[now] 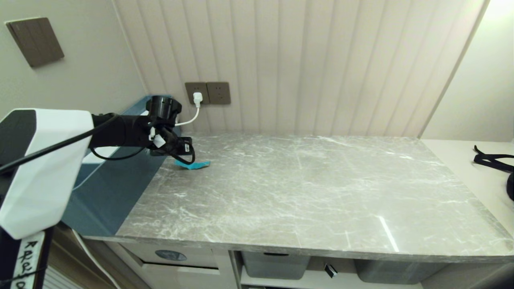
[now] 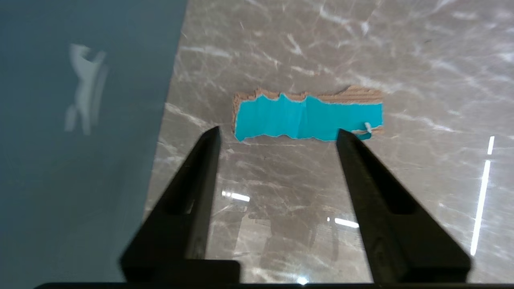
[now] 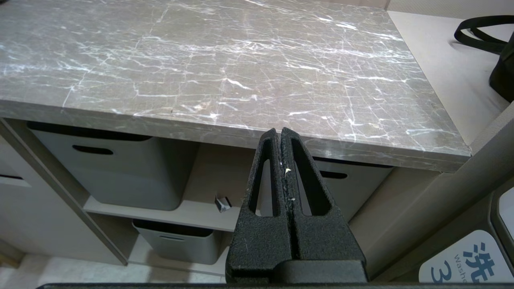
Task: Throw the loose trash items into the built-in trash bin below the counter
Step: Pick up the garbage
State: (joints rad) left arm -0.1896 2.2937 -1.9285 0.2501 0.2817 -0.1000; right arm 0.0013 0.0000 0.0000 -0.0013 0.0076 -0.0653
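A teal wrapper strip [image 1: 195,165] with a torn brownish edge lies flat at the far left of the grey marble counter [image 1: 301,180]. My left gripper [image 1: 181,153] hangs just over it. In the left wrist view the left gripper [image 2: 279,133] is open, its two fingertips spread about as wide as the teal strip [image 2: 309,117] and just short of it, nothing between them. A torn black piece [image 1: 330,270] lies on the shelf under the counter, also seen as the black piece [image 3: 222,203]. The bin flap with its blue oval sticker [image 1: 170,255] is below the counter's left end. My right gripper [image 3: 280,131] is shut and empty, before the counter's front edge.
A blue-grey panel [image 1: 112,188] borders the counter's left side. Wall sockets with a white plug and cable [image 1: 197,98] sit behind the left gripper. Grey handled tubs [image 1: 275,265] [image 1: 393,271] stand under the counter. A black strap [image 1: 492,160] lies on the beige surface at right.
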